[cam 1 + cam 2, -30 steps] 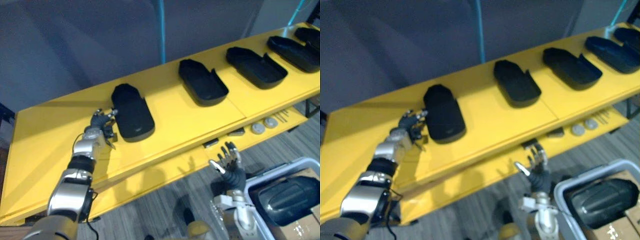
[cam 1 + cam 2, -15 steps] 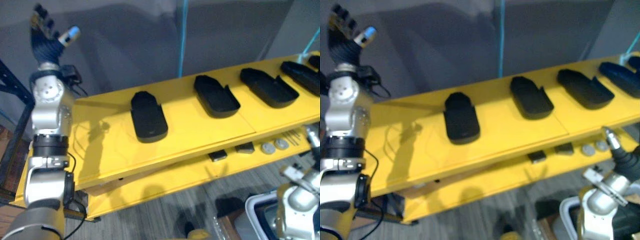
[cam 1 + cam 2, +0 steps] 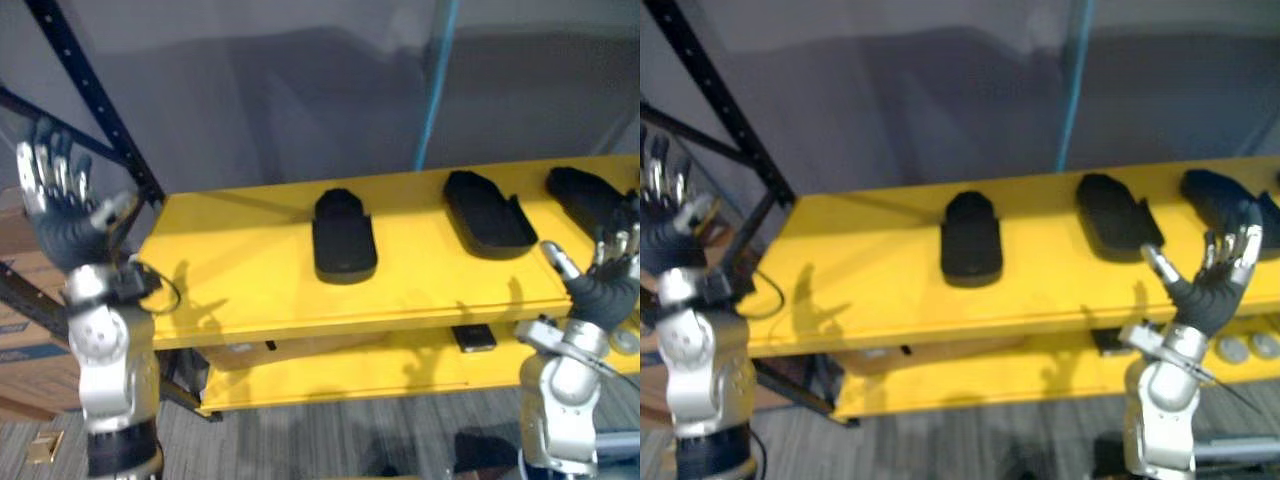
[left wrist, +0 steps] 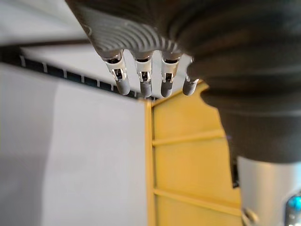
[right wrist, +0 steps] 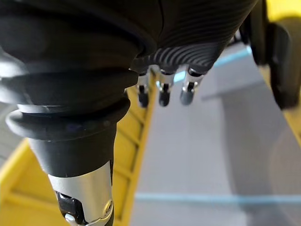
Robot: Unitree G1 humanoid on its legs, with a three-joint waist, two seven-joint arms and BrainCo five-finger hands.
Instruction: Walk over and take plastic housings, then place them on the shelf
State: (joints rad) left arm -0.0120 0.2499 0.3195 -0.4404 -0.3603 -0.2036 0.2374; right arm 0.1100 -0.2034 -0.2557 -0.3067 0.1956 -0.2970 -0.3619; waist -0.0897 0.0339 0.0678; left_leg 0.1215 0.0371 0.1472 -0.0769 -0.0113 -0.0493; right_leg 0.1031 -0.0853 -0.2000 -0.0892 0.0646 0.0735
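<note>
Handling: black housing (image 3: 344, 236) likely light, rigid, slick; grasp across its long sides.
Left robot hand (image 3: 60, 210): splayed, empty.
Right robot hand (image 3: 608, 282): splayed, empty.

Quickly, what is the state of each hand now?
Left hand: open, holding nothing.
Right hand: open, holding nothing.

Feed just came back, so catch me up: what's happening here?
Nothing is being held. The left robot hand and the right robot hand are both raised, open and empty, in front of the yellow shelf. Several black plastic housings lie spaced apart along its top level.
</note>
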